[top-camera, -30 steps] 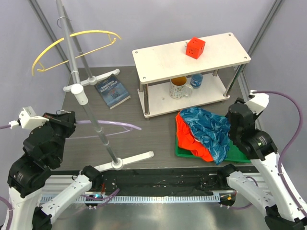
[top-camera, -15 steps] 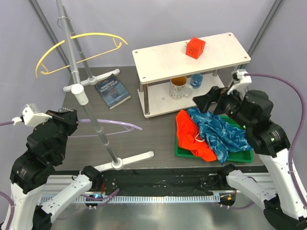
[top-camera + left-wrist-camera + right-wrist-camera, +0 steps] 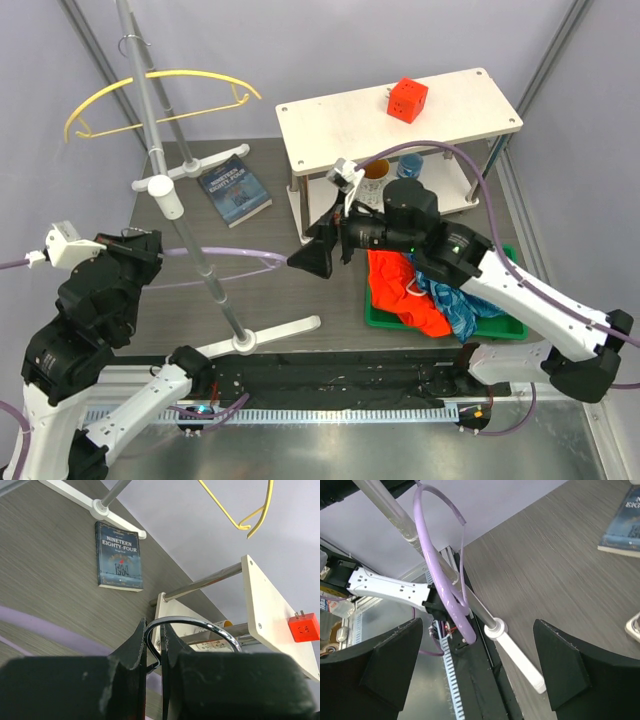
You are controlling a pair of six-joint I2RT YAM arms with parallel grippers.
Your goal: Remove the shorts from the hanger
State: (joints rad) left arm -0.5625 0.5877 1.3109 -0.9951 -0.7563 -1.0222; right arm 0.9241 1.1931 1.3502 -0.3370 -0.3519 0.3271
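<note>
The orange shorts (image 3: 398, 290) and the blue-teal patterned shorts (image 3: 450, 298) lie bunched in a green tray (image 3: 500, 327) at the right, off any hanger. My left gripper (image 3: 140, 250) is shut on the chrome hook (image 3: 200, 625) of a bare purple hanger (image 3: 235, 258); its closed fingertips (image 3: 139, 640) pinch the wire. My right gripper (image 3: 315, 252) is open and empty, reaching left toward the hanger's right end. In the right wrist view the purple hanger (image 3: 440, 580) lies between and beyond the wide-open gripper (image 3: 485, 675).
A clothes rack pole (image 3: 190, 230) with white feet (image 3: 280, 330) stands between the arms and carries a yellow hanger (image 3: 160, 85). A book (image 3: 235, 190) lies behind it. A white shelf (image 3: 400, 125) holds a red cube (image 3: 407, 99) and a mug (image 3: 372, 183).
My right arm has swung from over the tray far to the left, up to the purple hanger's end, leaving both shorts in the tray. The left arm has held still.
</note>
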